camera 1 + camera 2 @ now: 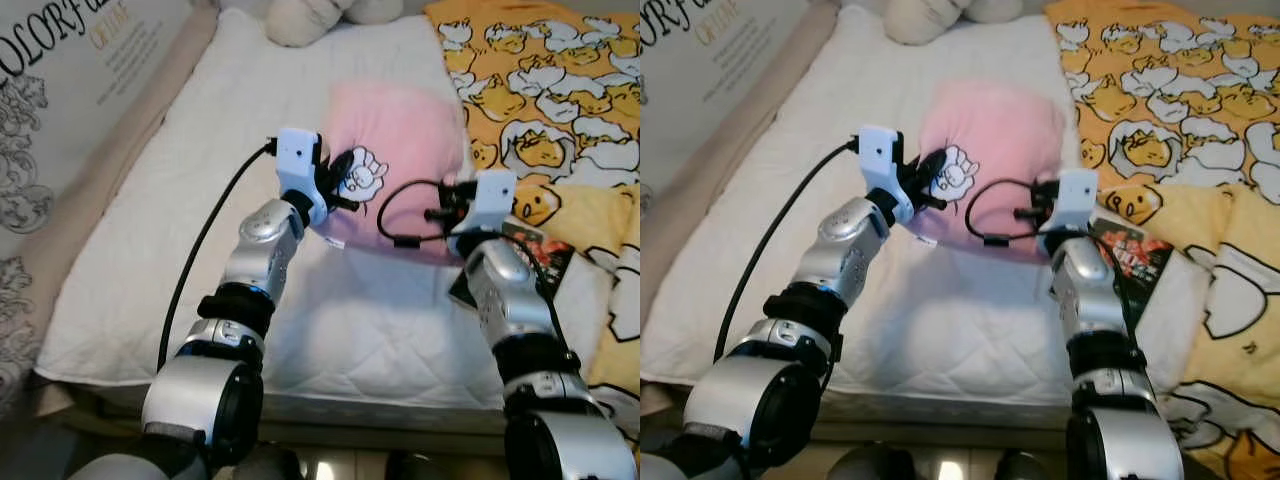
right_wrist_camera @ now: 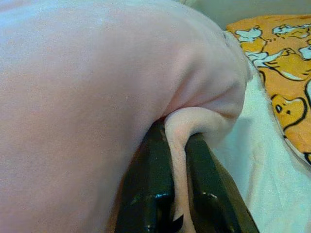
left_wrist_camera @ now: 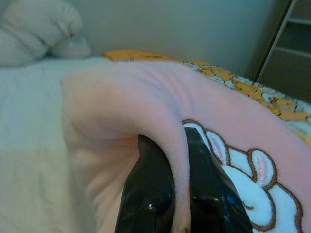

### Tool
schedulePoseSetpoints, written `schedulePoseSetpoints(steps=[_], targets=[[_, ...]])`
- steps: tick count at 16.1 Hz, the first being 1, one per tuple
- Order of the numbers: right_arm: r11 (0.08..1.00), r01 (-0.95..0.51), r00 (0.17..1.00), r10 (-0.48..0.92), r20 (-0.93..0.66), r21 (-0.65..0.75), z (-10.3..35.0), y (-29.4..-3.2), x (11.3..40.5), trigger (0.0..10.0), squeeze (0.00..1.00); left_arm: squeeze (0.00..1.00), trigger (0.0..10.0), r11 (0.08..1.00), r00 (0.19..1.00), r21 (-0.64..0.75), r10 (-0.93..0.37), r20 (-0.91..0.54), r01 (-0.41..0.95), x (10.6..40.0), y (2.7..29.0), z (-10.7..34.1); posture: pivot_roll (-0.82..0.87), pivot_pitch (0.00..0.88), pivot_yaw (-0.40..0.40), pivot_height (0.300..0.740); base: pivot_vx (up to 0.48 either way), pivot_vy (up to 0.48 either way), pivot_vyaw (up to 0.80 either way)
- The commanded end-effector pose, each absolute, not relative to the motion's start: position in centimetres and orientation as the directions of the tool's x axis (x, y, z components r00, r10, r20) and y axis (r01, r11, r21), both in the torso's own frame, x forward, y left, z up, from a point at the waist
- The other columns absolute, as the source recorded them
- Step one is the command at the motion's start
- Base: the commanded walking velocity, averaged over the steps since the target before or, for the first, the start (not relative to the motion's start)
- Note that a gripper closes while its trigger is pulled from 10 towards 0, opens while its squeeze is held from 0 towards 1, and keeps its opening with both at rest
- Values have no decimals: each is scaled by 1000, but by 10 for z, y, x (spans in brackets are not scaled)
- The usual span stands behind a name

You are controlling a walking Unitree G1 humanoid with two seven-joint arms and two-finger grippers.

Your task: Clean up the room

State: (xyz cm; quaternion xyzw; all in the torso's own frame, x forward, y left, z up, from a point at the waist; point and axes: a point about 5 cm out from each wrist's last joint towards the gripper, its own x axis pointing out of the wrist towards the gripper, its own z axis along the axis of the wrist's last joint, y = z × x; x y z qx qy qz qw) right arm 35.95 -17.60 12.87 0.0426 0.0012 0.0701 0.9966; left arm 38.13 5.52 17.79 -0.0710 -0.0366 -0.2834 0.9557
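Both silver arms reach forward over a white bed (image 1: 150,290). The left gripper (image 3: 180,189) and right gripper (image 2: 177,189) each have jaws pinched on a fold of a pink pillow (image 1: 400,140) held up above mid-bed. Printed fabric beside the bed reads "COLORFUL".

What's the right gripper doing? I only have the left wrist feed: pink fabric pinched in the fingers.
Observer: The right gripper is shut on a fold at the near right corner of the same pink pillow.
Operator: Anything else near it on that side?
Observer: A dark printed packet or booklet lies on the white mattress just right of the right wrist.
Operator: What's beyond the pillow to the right?
Observer: A yellow cartoon-print blanket covers the bed's right side.
Operator: And the left gripper, from the head?
Observer: The left gripper holds the pillow's near left corner beside a white embroidered character.
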Motion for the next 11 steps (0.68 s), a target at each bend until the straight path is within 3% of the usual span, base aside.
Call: schedulePoseSetpoints(steps=[1, 5, 11], targets=[[984, -161, 986, 156, 61, 72, 142, -165, 362, 10000, 0, 0, 0, 845, 840, -33, -526, 136, 534, 381, 60, 181, -22, 0, 74, 740, 0, 476, 0], [990, -132, 990, 129, 57, 49, 140, -168, 358, 10000, 0, 0, 0, 855, 855, -63, -506, 112, 515, 385, 63, 179, -38, 0, 82, 740, 0, 458, 523], [993, -107, 994, 106, 38, 47, 135, -173, 354, 10000, 0, 0, 0, 857, 852, 26, -515, 98, 515, 388, 62, 180, -57, 0, 97, 740, 272, 396, 581]])
